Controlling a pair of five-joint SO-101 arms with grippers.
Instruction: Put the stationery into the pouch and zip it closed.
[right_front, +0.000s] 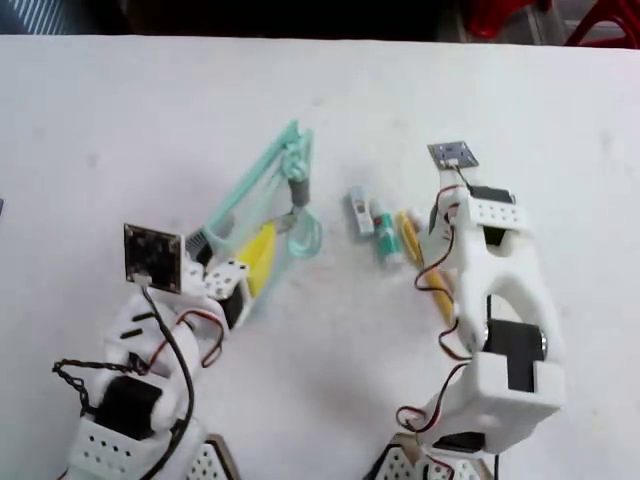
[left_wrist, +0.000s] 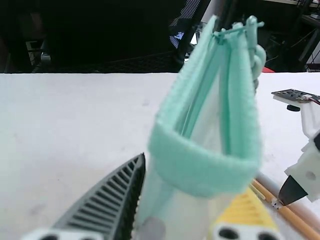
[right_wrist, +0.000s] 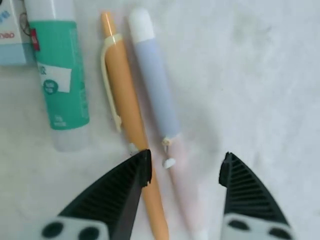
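Left end effector (left_wrist: 192, 180) clamped on mouth of open mint pouch (left_wrist: 240, 100), mid-counter (right_front: 100, 100). Right end effector (right_wrist: 185, 162) fingers apart, hovering over orange pen (right_wrist: 125, 105) and lilac pen (right_wrist: 155, 85); glue stick (right_wrist: 60, 75) beside them, all between pouch and counter's right edge.

My hand (right_wrist: 186, 164) hovers over the white worktop (right_wrist: 265, 75), black ribbed fingers (right_wrist: 125, 190) spread around a lilac-and-pink plastic pen (right_wrist: 159, 100); beside it lie an orange plastic pen (right_wrist: 126, 115) and a green-labelled glue stick (right_wrist: 60, 85).
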